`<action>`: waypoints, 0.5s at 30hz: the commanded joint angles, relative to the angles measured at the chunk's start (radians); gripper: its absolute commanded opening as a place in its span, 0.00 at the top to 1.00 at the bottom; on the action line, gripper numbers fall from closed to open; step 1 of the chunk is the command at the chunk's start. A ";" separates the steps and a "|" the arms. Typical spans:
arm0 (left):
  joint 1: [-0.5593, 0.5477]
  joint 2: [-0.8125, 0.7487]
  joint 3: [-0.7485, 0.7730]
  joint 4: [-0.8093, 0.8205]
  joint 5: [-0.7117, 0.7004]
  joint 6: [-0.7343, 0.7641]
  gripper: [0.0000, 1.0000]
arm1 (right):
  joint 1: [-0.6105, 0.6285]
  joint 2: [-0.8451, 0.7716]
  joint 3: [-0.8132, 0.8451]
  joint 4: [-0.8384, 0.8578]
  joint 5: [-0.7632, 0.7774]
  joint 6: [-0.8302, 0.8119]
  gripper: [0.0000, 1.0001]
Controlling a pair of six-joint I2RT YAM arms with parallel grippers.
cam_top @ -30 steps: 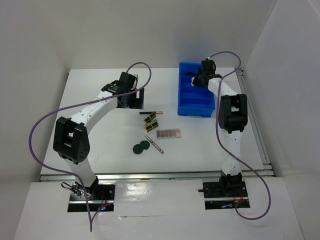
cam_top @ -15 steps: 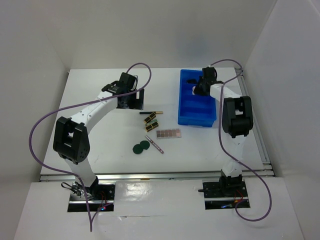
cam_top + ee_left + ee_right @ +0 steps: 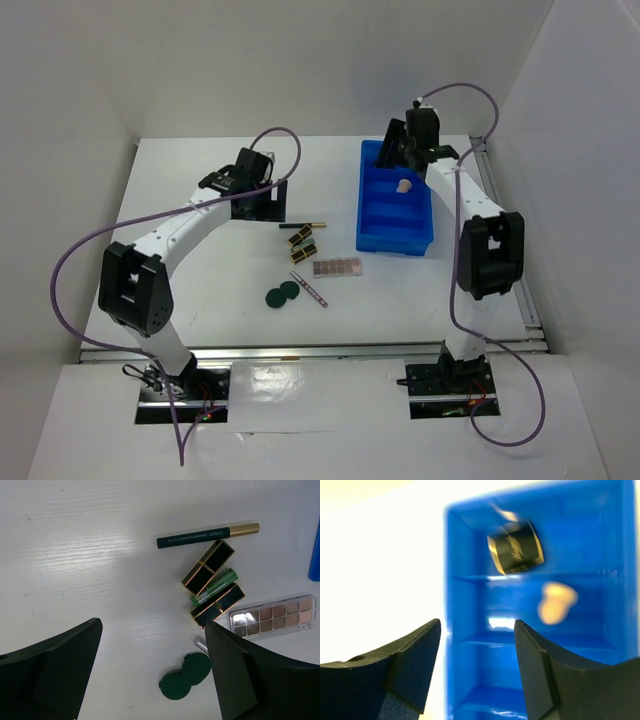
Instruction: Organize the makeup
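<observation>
The right gripper (image 3: 477, 625) hung above the far end of the bin (image 3: 396, 225), jaws released and holding nothing. Below it in the wrist view, blurred, the compact (image 3: 515, 554) lay in the farthest compartment and the sponge (image 3: 557, 601) in the next one, so that drop-off looked finished and the step in hand seemed to be going for another piece.

The left gripper (image 3: 152, 625) hovered over the table (image 3: 220, 300) just beside the loose cluster, jaws spread wide and empty. Under it lay the pencil (image 3: 207, 535), then two lipsticks (image 3: 207, 567) with a green tube (image 3: 212, 586) wedged between them, the palette (image 3: 272, 616) near the bin, and the two discs (image 3: 195, 669) overlapping nearest the arms. The stick (image 3: 309, 288) lay between discs and palette.

Most of the makeup was on the table, so the job seemed less than half done. The next move probably called for the right gripper to come down on an outlying piece, such as the pencil, with jaws turned across its narrow width; the lipsticks touched the green tube, and a finger set there would likely nudge a neighbour
</observation>
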 commanded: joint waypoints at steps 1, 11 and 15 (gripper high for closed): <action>-0.003 -0.084 -0.019 -0.005 -0.044 -0.005 0.02 | 0.070 -0.186 0.007 0.019 0.027 -0.058 0.34; 0.216 -0.254 -0.004 -0.135 -0.067 -0.203 0.02 | 0.474 -0.356 -0.285 -0.042 -0.071 -0.105 0.21; 0.316 -0.289 0.028 -0.158 -0.033 -0.248 0.02 | 0.608 -0.344 -0.360 -0.078 -0.040 -0.055 0.28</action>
